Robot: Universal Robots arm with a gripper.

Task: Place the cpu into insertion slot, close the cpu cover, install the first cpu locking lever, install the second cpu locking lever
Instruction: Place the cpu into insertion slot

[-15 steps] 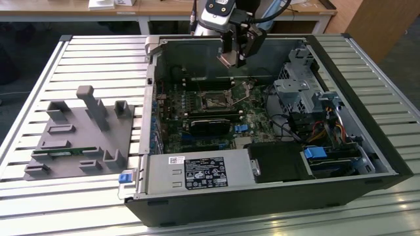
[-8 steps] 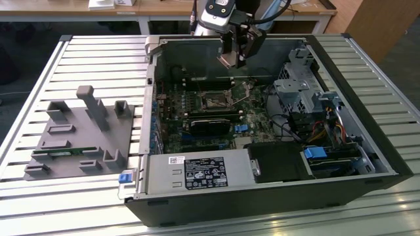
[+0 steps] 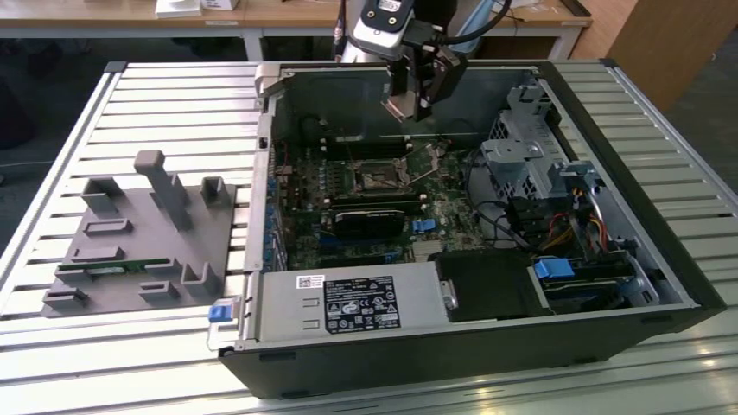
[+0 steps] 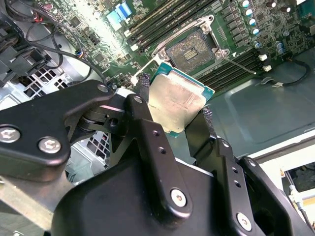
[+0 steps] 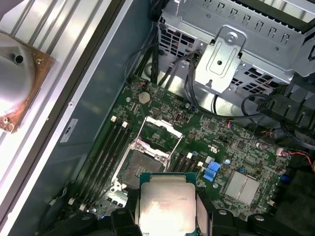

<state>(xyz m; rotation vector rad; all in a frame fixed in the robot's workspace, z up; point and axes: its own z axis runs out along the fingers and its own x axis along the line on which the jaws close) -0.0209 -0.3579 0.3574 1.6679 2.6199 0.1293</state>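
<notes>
On the exterior view's left I see a gray rack [image 3: 138,233], then the open computer case [image 3: 461,367], my gripper [image 3: 416,111] over it, fingers [image 4: 143,84] pinching the cpu [image 4: 176,101], above the bare insertion slot [image 5: 139,171], cpu cover [image 5: 160,132] maybe flipped up.

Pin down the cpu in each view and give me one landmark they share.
Exterior view: the small flat silvery-tan square cpu is a pale patch at the gripper tip, over the open black computer case.
Second wrist view: cpu clamped between the black fingers, in front of the socket.
First wrist view: cpu between the fingers, close before the socket.
Shared landmark: the open square socket on the green motherboard.
</notes>
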